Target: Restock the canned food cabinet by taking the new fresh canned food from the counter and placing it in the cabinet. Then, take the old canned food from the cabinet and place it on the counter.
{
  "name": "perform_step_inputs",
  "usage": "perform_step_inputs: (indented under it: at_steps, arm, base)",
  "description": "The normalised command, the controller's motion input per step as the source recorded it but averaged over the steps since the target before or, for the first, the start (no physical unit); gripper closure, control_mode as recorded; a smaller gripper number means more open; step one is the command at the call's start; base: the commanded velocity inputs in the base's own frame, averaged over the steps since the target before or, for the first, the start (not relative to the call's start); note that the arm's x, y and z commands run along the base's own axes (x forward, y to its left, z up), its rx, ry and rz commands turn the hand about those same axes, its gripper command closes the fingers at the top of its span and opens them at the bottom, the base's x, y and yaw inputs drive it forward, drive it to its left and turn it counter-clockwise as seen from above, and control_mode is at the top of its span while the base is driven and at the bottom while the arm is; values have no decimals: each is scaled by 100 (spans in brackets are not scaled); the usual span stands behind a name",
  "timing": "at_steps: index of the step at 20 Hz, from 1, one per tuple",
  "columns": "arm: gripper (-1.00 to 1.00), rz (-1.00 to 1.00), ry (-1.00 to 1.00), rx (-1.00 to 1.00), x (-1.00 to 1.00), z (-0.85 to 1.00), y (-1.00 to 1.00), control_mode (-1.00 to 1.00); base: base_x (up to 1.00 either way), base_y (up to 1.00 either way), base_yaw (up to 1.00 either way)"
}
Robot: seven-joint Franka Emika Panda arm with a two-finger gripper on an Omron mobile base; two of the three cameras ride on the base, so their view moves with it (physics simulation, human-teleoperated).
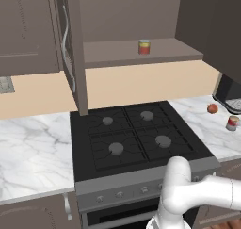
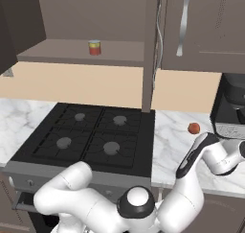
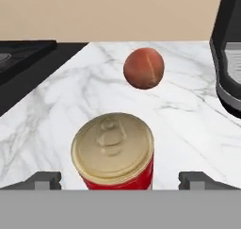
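Left base view: new can (image 1: 144, 47) stood on cabinet (image 1: 141, 53) shelf; old can (image 1: 232, 123) upright on counter (image 1: 202, 119), far right.

Hand view: gripper (image 3: 120, 180) spread wide, astride old can, released. Judged: final placement done; retreat next.

All 3 pictures are evenly and softly lit, with no visible lamp and no hard glare. The counter (image 1: 33, 148) reads bright white, its grey veining crisp. The stovetop (image 1: 132, 134) stays matte black with burner detail still legible. The cabinet (image 2: 81, 52) interior is dim, and its shelf shades the wall beneath only faintly. In the hand view the red can (image 3: 113, 152) is sharp, its pale lid showing a mild sheen, while cast shadows are almost nil. Edges look slightly soft and low-resolution; no lens bending.
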Motion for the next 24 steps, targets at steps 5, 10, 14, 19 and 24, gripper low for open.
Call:
perform_step_inputs:
  at_steps: [5, 10, 14, 19, 24]
  arm:
    - [-100, 0, -1, 7, -69, 87, -18, -100]
    - [-100, 0, -5, 2, -100, 57, -14, -100]
    - [-100, 0, -12, 0, -100, 22, -1, -100]
    - [-100, 0, -16, -4, -100, 1, 14, -100]
    - [-100, 0, -22, -15, -100, 0, 77, -100]
  base:
    - [0, 0, 0]
    - [0, 0, 0]
    - [0, 0, 0]
    - [0, 0, 0]
    - [0, 0, 0]
